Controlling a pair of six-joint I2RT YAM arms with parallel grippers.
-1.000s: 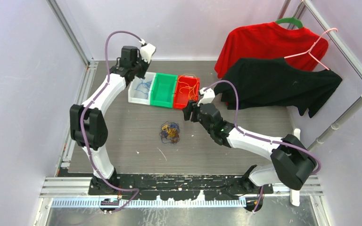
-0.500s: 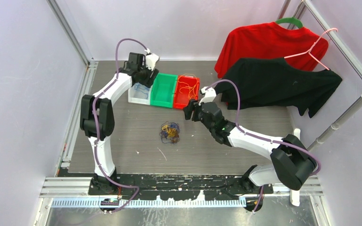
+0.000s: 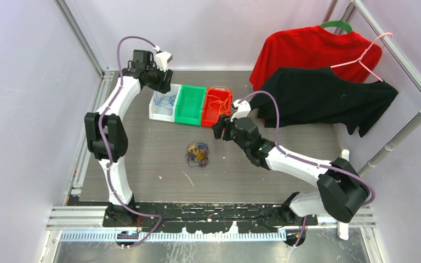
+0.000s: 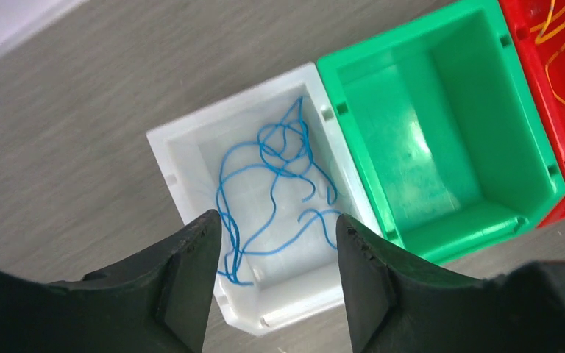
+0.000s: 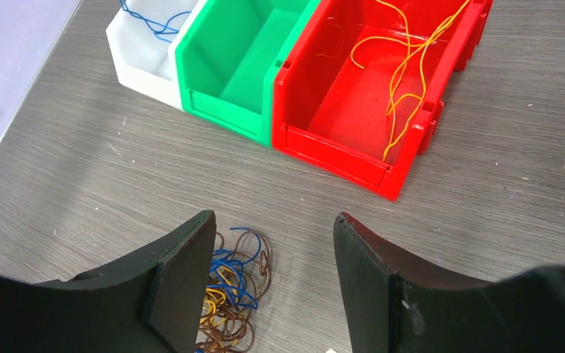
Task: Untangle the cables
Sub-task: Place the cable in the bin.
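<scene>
Cables (image 3: 198, 154) lie in a mixed clump on the table (image 3: 142, 159), and from the right wrist we see them just under the right gripper (image 5: 272, 220), its jaws wide with nothing between. The left gripper (image 4: 277, 224), equally wide and bare, hovers over the white bin (image 4: 229, 101) of blue cables (image 4: 283, 143) (green bin (image 4: 412, 147) beside it, then the red bin (image 5: 338, 103) with yellow cables (image 5: 412, 51)).
</scene>
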